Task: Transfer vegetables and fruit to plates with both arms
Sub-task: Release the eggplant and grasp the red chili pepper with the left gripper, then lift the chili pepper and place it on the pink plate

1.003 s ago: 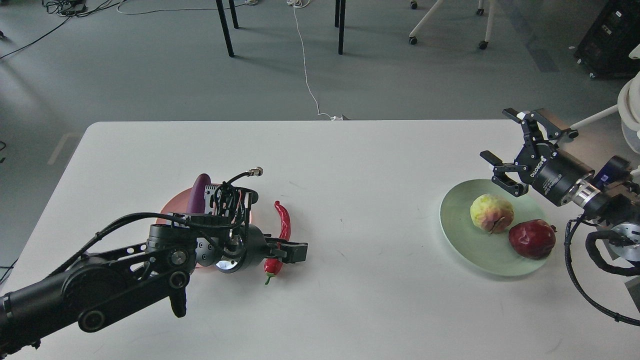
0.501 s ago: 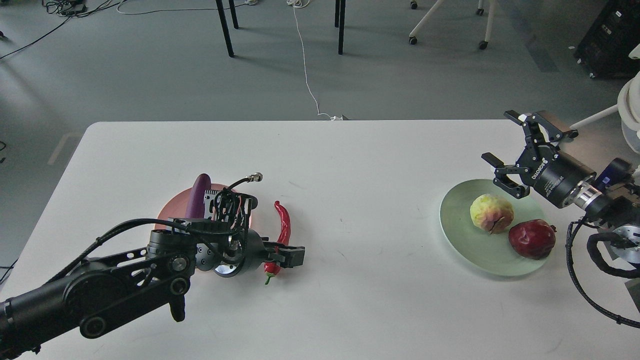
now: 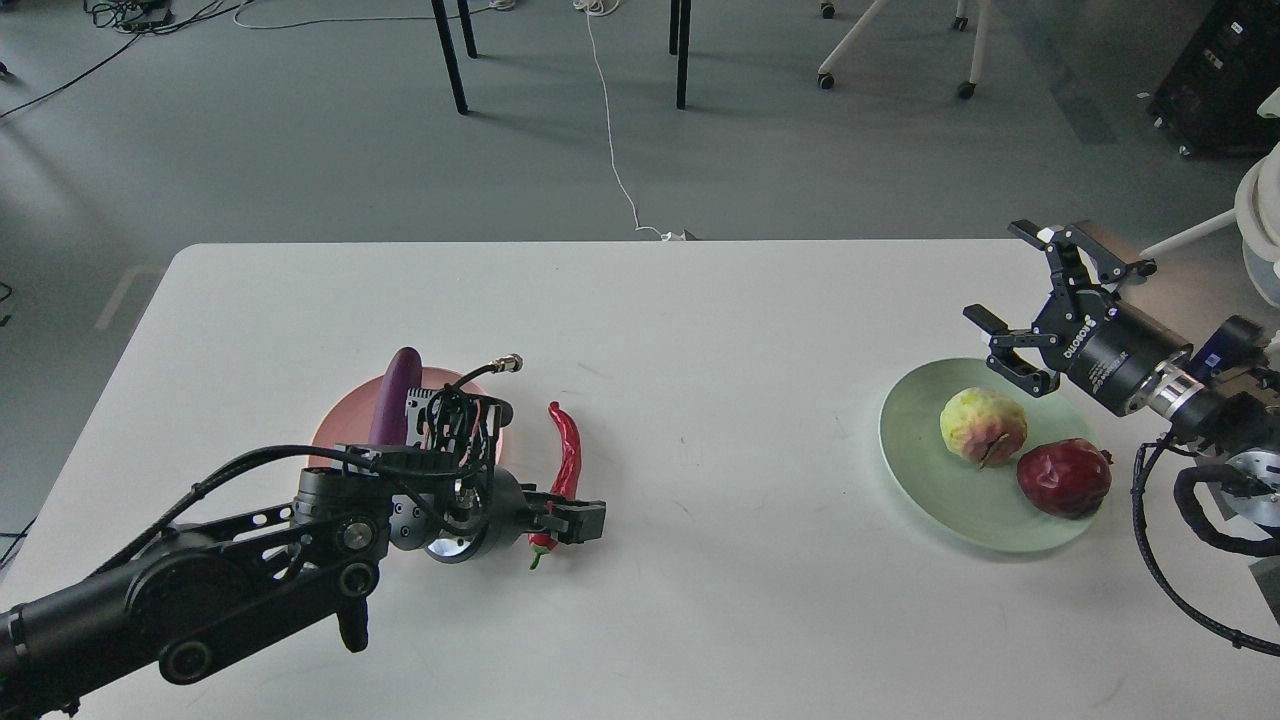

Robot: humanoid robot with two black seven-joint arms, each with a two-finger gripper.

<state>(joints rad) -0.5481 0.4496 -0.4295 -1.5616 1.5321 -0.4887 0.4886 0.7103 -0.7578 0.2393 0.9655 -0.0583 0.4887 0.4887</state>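
Observation:
A purple eggplant [image 3: 396, 392] lies on the pink plate [image 3: 338, 432], partly hidden by my left wrist. A red chili [image 3: 567, 450] lies on the table just right of that plate. My left gripper [image 3: 575, 518] is low over the chili's stem end; its fingers overlap the chili and I cannot tell them apart. The pale yellow-green fruit [image 3: 983, 426] and the dark red fruit [image 3: 1064, 478] sit on the mint green plate [image 3: 905, 445]. My right gripper [image 3: 997, 275] is open and empty, above the far edge of that plate.
The white table [image 3: 720, 330] spans the view. Its far edge borders grey floor with chair legs and cables. My left arm's bulky links [image 3: 250, 570] lie low across the near left of the table. Looping cables [image 3: 1180, 560] hang by my right wrist.
My left gripper has shifted slightly down and left along the chili's lower end. The chili has not moved. The right gripper has stayed almost still and open.

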